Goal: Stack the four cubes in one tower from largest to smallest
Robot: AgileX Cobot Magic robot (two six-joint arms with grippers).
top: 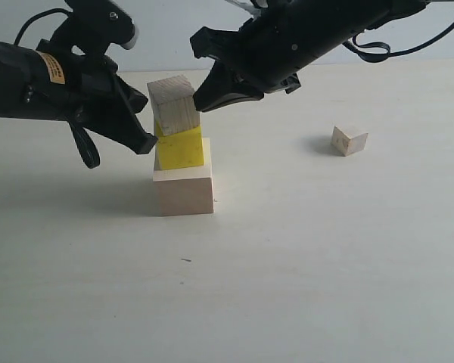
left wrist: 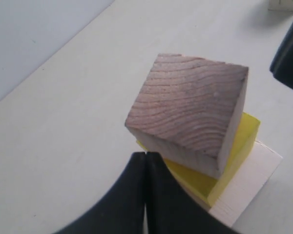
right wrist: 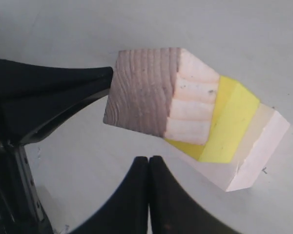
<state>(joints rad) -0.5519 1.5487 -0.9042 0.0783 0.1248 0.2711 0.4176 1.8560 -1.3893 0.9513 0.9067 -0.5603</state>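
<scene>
Large pale cube bears yellow cube and grainy cube, between left pincer and right pincer, both closed.

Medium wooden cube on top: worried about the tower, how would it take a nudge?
The medium wooden cube is probably stiff; wood grain shows. It sits twisted on the yellow cube, so a push may slide or topple it.
</scene>
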